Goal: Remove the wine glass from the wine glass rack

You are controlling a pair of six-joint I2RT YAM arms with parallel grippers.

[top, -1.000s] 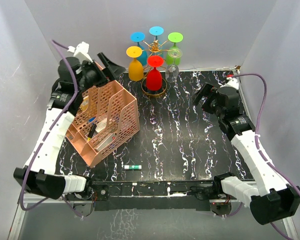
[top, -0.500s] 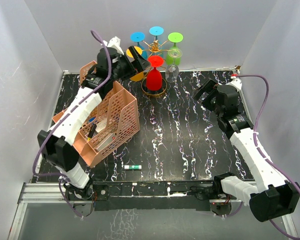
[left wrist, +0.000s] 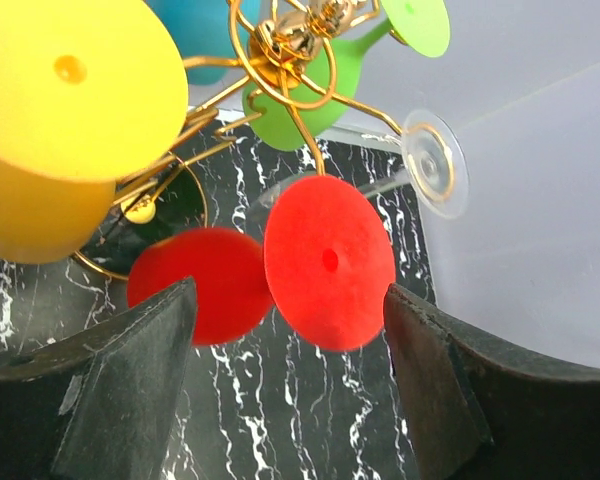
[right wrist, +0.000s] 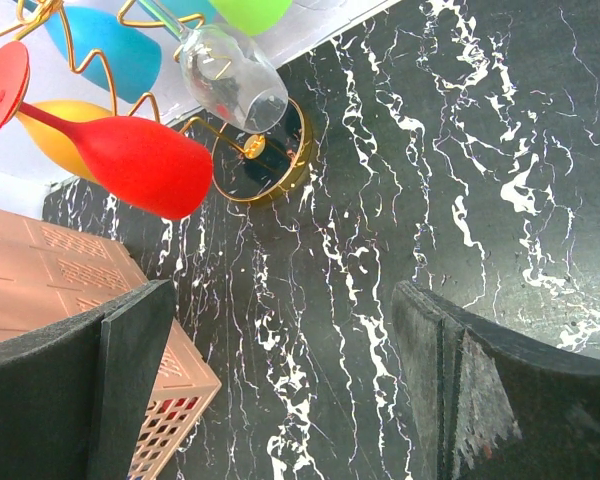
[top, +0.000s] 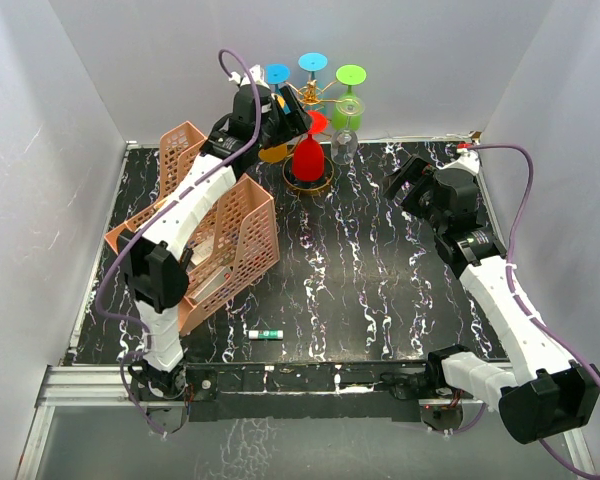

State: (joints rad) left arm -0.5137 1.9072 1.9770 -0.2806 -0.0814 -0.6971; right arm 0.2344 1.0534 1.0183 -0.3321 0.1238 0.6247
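Note:
The gold wire wine glass rack (top: 308, 184) stands at the back of the black marble table, hung with upside-down wine glasses: red (top: 309, 156), yellow (top: 273, 153), blue (top: 277, 73), green (top: 351, 75) and clear (top: 344, 146). My left gripper (top: 285, 118) is up at the rack's left side, partly hiding the yellow glass. In the left wrist view this gripper (left wrist: 288, 295) is open, with the red glass's round foot (left wrist: 328, 262) just beyond the fingertips and touching neither. The rack's hub (left wrist: 292, 52) is above it. My right gripper (right wrist: 280, 290) is open over bare table, right of the rack.
A pink mesh file organizer (top: 220, 235) stands at the left under my left arm, with small items in it. A white and green tube (top: 265, 334) lies near the front edge. Grey walls close in the table at the back and both sides.
My left arm has swung from above the organizer over to the rack's left side, and its jaws have narrowed somewhat. The right arm has barely shifted.

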